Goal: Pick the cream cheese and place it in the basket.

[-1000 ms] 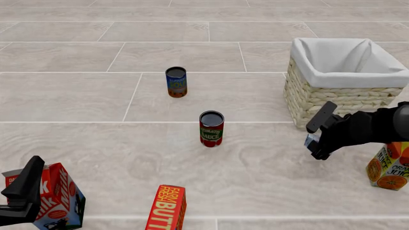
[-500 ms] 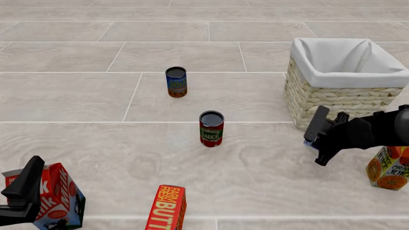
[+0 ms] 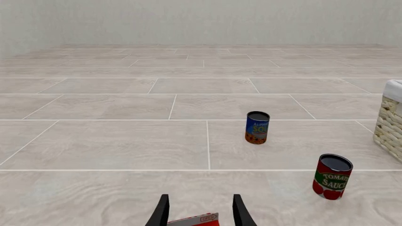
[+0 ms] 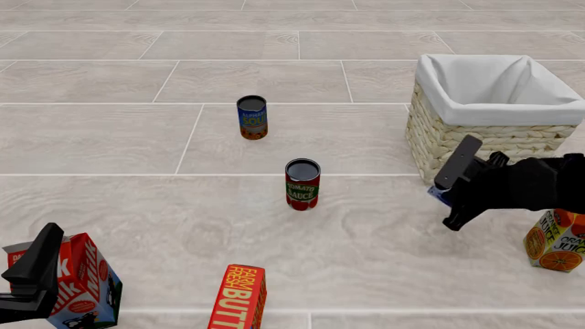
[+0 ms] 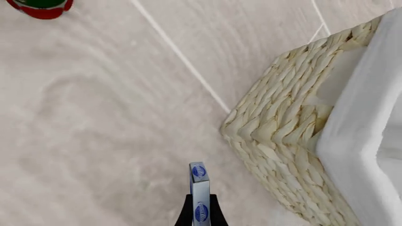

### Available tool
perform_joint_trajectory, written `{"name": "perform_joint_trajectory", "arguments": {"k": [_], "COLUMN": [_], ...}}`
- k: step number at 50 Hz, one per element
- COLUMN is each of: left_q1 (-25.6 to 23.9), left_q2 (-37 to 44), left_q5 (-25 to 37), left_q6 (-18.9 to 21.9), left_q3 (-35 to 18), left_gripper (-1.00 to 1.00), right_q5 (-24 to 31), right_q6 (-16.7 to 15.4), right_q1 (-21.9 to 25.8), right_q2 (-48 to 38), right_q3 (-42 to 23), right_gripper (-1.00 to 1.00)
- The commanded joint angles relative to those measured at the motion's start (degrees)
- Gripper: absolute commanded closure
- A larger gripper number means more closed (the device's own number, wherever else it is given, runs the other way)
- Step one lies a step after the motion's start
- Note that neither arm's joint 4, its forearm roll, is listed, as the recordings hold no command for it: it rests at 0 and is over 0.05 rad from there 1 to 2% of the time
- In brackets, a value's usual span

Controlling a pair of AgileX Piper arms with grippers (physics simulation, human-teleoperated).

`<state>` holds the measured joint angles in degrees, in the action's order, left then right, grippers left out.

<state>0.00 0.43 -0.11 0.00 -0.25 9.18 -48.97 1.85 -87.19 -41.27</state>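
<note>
The cream cheese (image 5: 199,193) is a thin pale blue-white box with blue oval logos, held edge-on between the fingers of my right gripper (image 5: 200,209). In the front view the right gripper (image 4: 451,194) hangs just in front of the near left corner of the wicker basket (image 4: 457,140), with a bit of the blue box (image 4: 439,195) showing. The basket (image 5: 283,141) with its white cloth lining fills the side of the right wrist view. My left gripper (image 4: 35,274) is open at the near left, beside a milk carton (image 4: 82,288).
A tomato sauce can (image 4: 303,184) stands mid-floor and an alphabet soup can (image 4: 252,117) behind it. A red-orange butter box (image 4: 240,299) stands near the front edge. An orange juice carton (image 4: 554,240) stands at the right, below my right arm.
My right gripper, still holding the cream cheese, has shifted slightly and risen a little toward the basket's near corner. The left arm has not moved.
</note>
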Motion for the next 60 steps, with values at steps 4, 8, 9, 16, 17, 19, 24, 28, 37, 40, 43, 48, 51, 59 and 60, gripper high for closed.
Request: {"name": "perform_joint_trajectory", "arguments": {"k": [4,8,9,16,17,19,24,28,37,40,43,48,51,59,60], "left_q1": [0.0,0.0,0.0,0.0,0.0,0.0,0.0,0.0,0.0,0.0,0.0,0.0,0.0,0.0,0.0], "left_q2": [0.0,0.0,0.0,0.0,0.0,0.0,0.0,0.0,0.0,0.0,0.0,0.0,0.0,0.0,0.0], "left_q5": [0.0,0.0,0.0,0.0,0.0,0.0,0.0,0.0,0.0,0.0,0.0,0.0,0.0,0.0,0.0], "left_q6": [0.0,0.0,0.0,0.0,0.0,0.0,0.0,0.0,0.0,0.0,0.0,0.0,0.0,0.0,0.0], "left_q3": [0.0,0.0,0.0,0.0,0.0,0.0,0.0,0.0,0.0,0.0,0.0,0.0,0.0,0.0,0.0], "left_gripper": [-1.00,-1.00,-1.00,-1.00,-1.00,-1.00,-1.00,-1.00,-1.00,-1.00,-1.00,-1.00,-1.00,-1.00,-1.00], "right_q5": [5.9,7.7,8.0,11.6,12.3,13.3,13.1,12.8,10.3,9.1,8.8,7.9,6.4,4.4,4.0], "right_q6": [2.6,3.0,3.4,9.5,10.8,12.7,19.0,24.1,34.3,36.7,37.7,41.0,42.3,44.0,44.1], "right_q1": [4.8,5.5,5.7,9.0,8.9,10.0,11.9,12.5,11.3,9.0,8.5,6.5,3.9,1.2,0.3], "right_q2": [12.0,16.2,16.7,22.6,23.0,25.0,30.5,32.8,35.0,34.4,34.4,32.5,29.8,25.1,23.9], "right_q3": [1.0,1.3,1.1,-1.9,-2.9,-3.6,-6.6,-7.7,-11.0,-13.7,-15.8,-18.4,-20.2,-23.0,-23.5], "right_gripper": [1.00,1.00,1.00,1.00,1.00,1.00,1.00,1.00,1.00,1.00,1.00,1.00,1.00,1.00,1.00]}}
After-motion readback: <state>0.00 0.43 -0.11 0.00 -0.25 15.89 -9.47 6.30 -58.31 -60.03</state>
